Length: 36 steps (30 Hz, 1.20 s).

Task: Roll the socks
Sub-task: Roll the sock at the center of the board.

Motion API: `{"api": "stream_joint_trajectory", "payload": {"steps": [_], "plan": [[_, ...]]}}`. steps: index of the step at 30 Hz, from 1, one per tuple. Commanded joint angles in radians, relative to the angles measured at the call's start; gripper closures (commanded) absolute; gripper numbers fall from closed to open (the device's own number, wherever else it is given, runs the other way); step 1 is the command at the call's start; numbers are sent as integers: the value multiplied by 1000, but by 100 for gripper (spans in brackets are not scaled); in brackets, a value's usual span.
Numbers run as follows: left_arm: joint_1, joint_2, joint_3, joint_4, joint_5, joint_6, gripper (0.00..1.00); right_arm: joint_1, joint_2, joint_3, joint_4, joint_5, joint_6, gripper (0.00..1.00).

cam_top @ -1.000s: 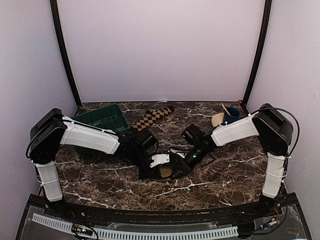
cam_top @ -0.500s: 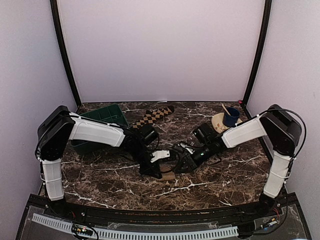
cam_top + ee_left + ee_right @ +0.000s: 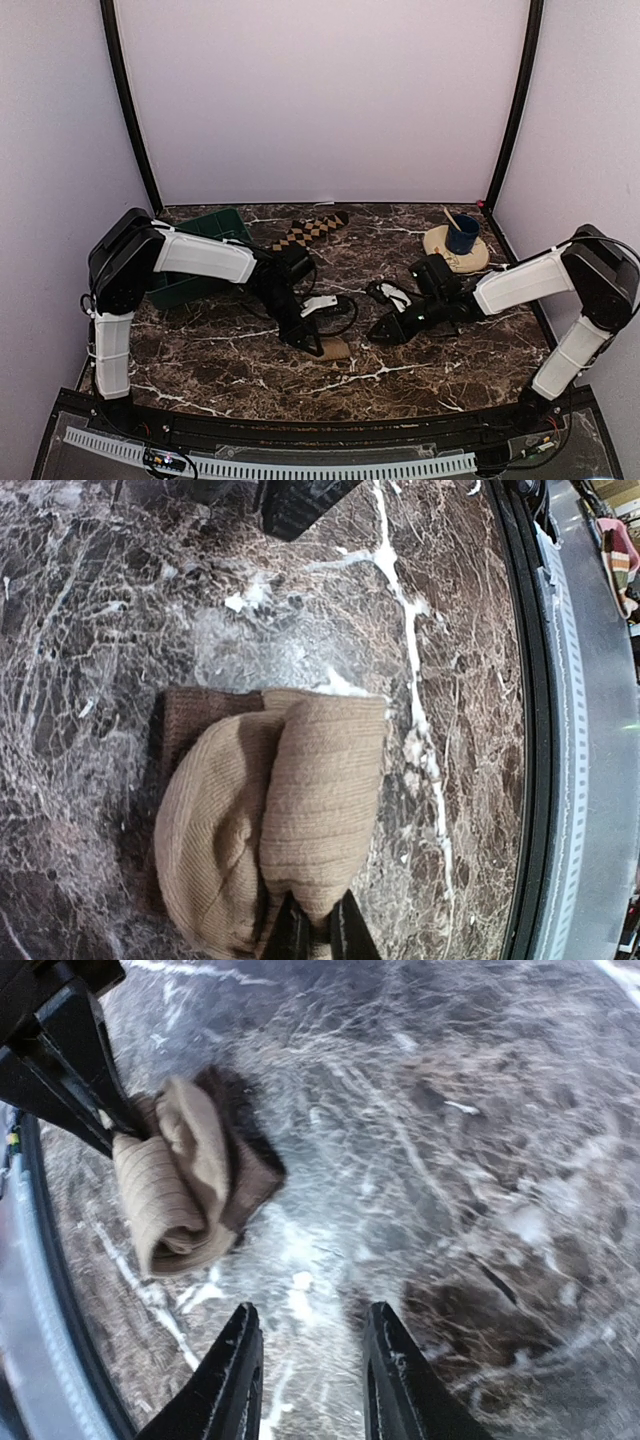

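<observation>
1. The right gripper [image 3: 383, 333] has backed off to the right, clear of the tan sock [image 3: 333, 349]; its jaws stand partly apart, gripping nothing.
2. The left gripper [image 3: 315, 930] pinches tight on that sock's folded edge, the bundle bunched up on the marble table [image 3: 120, 600], front-centre.
3. The checkered sock [image 3: 310, 228] lies flat at the back, just beside the green tray [image 3: 205, 225].

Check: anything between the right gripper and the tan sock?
Nothing visible. Only bare table lies between the open right gripper and the tan sock. The left gripper is shut on the sock's far side, off that line.
</observation>
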Motion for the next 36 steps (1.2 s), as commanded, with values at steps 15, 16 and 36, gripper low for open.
{"api": "stream_joint_trajectory", "payload": {"steps": [15, 16, 36], "plan": [[58, 157, 97, -220, 85, -9, 100, 381, -222, -98, 66, 691, -219, 66], [60, 160, 102, -227, 102, -9, 100, 401, -215, -89, 58, 711, -237, 66], [88, 208, 144, -283, 154, 6, 100, 554, 44, 132, -25, 807, -514, 60]]}}
